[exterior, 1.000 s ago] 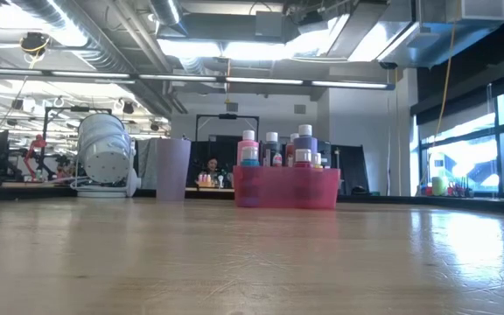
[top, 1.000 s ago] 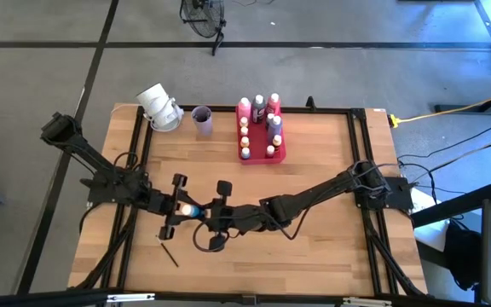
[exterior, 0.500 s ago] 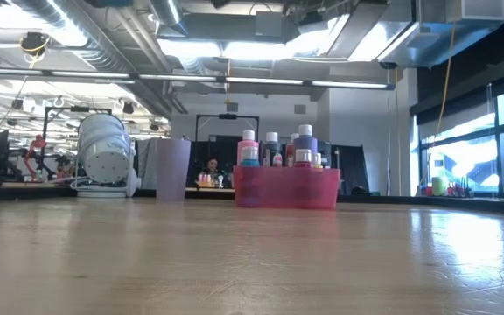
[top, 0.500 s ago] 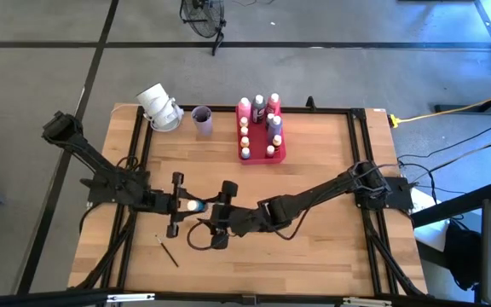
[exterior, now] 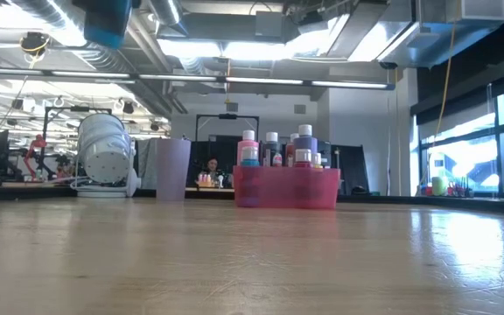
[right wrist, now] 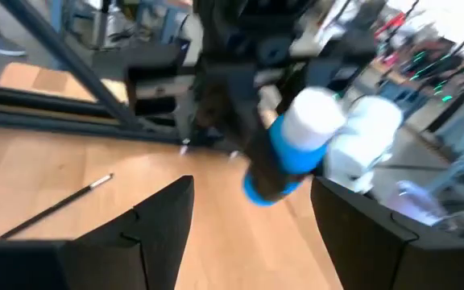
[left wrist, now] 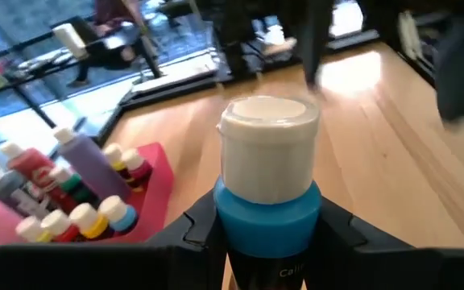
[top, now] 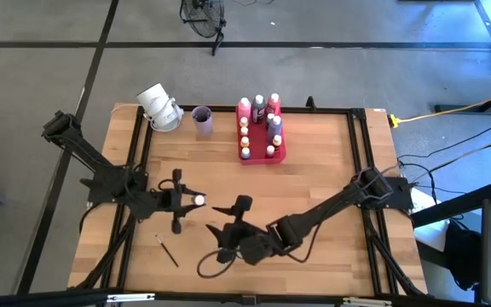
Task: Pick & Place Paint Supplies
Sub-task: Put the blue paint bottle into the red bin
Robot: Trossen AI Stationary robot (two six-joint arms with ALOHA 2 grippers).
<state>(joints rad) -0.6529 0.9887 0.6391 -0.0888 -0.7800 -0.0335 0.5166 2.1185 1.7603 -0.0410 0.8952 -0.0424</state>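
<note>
- The left gripper (top: 196, 200) pinches a small blue plastic paint bottle with a pale round cap (left wrist: 268, 181), held above the wooden table (top: 314, 183) at about 8 o'clock from the table's middle.
- The right gripper (top: 222, 218) has its fingers spread and holds nothing; it hangs just beside the bottle, at about 4 o'clock from it.
- Risk, as I judge: the grip sits low on the bottle's body, so a quick swing could let it tilt or slip out.
- The pink-red rectangular plastic tray (top: 280, 154), at 12 o'clock, looks crowded; lowering the bottle there could knock its neighbours.
- A thin dark paintbrush with a pale tip (top: 167, 250) lies at 7 o'clock.
</note>
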